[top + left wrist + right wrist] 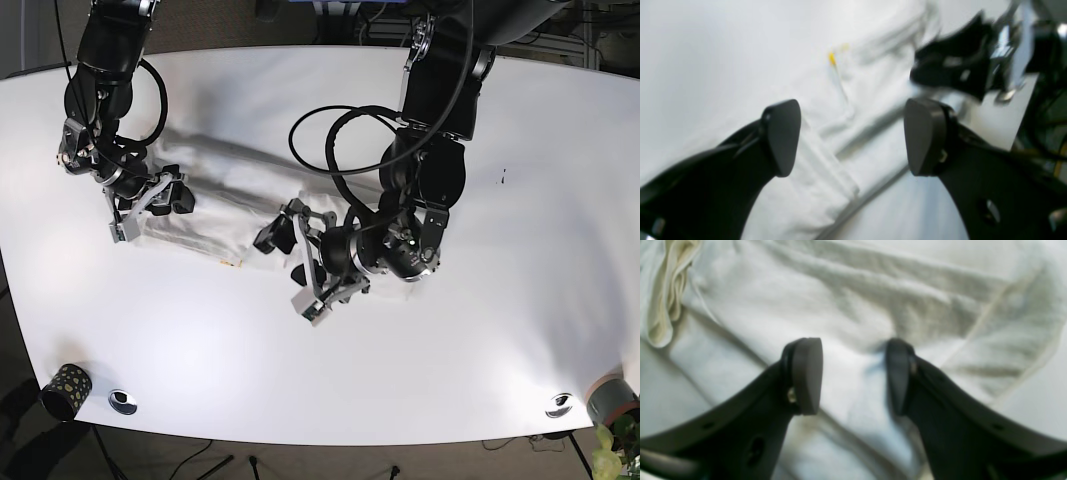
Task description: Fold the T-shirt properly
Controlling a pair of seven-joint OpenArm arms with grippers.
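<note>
Fingers (pixel 152 205) of the right arm, spread, rest on the T-shirt's (pixel 215 190) end; left fingers (pixel 290 262), also spread, hover above its middle.

The black robot hand (pixel 853 373) is wide open above the soft, wrinkly white cloth T-shirt (pixel 853 306).

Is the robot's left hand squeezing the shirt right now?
No, the left gripper is open, with the shirt lying loose below it.
</note>
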